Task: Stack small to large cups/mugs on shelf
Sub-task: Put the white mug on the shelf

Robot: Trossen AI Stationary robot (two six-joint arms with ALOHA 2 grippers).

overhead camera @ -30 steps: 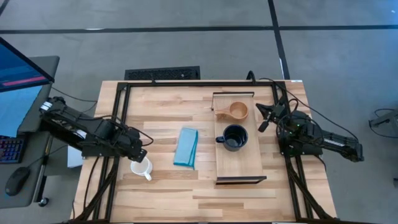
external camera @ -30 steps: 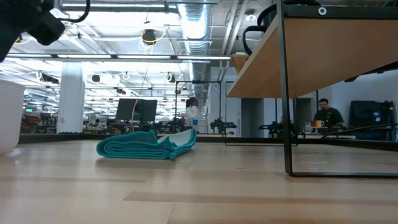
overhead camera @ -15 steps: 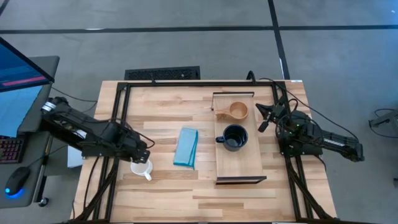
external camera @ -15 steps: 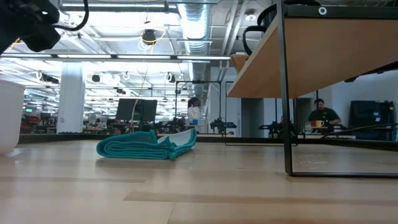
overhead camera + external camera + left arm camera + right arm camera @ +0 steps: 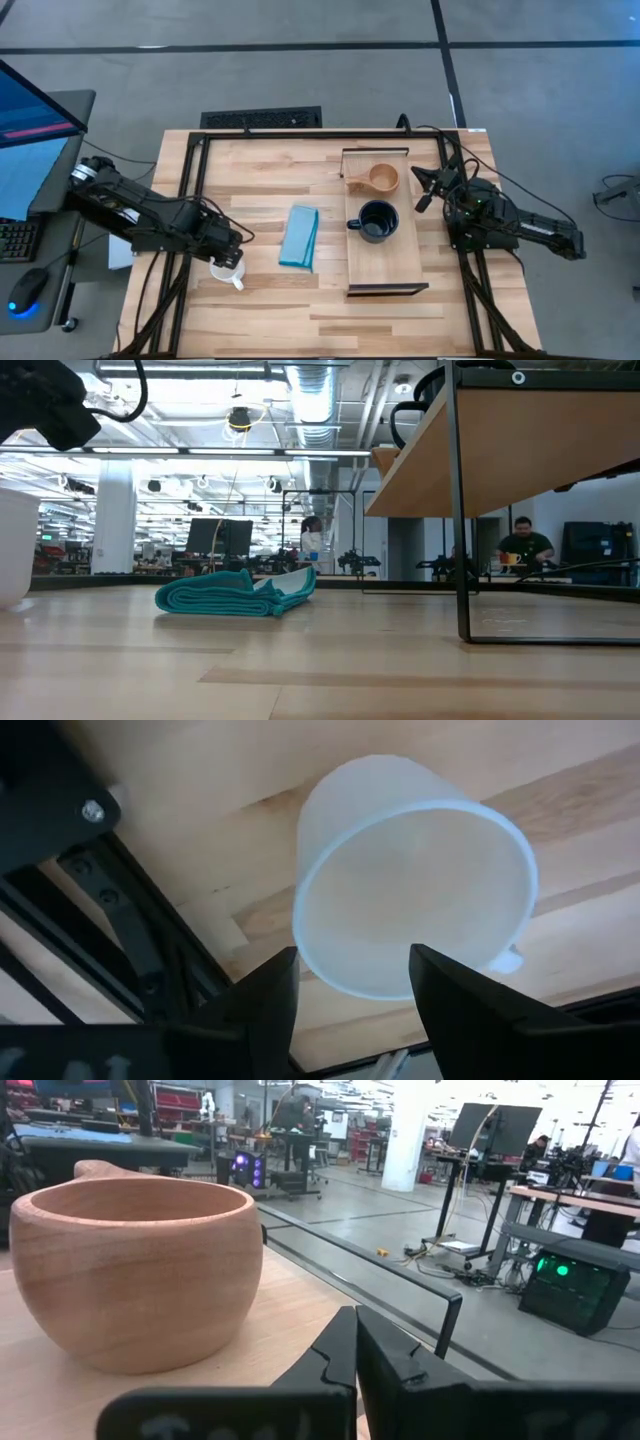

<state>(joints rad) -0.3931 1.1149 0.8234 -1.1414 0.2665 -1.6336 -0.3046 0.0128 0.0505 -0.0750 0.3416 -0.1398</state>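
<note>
On the desk (image 5: 260, 300) we see the shelf (image 5: 383, 262) lying lengthwise beside the right jaws (image 5: 424, 188), its long axis running past them from far edge to near edge. Two cups stand on it: the navy mug (image 5: 377, 221) near the middle and the wooden cup (image 5: 382, 179) toward the far end, just beside the right jaws, apart from each other. Both look empty, and nothing is nested yet. The right jaws are together, holding nothing, parked at the shelf's edge; in the right wrist view the wooden cup (image 5: 135, 1265) sits just ahead of them.

The cloth (image 5: 299, 236) lies between the shelf and the left jaws (image 5: 228, 256), well clear of both.

The white mug (image 5: 228, 270) stands off the shelf, directly under the left jaws. In the left wrist view the two fingers (image 5: 262, 1005) stand apart, and the mug (image 5: 415, 895) lies just beyond them, upright, mouth toward the camera, its handle on the side away from the arm. The near rim falls in the gap between the fingers, but we cannot tell whether either finger touches it. The mug looks empty.

We judge the left arm to be the one for this mug: it is far nearer, and the jaws need only drop onto the rim and close. The shelf then lies across the cloth from there.
</note>
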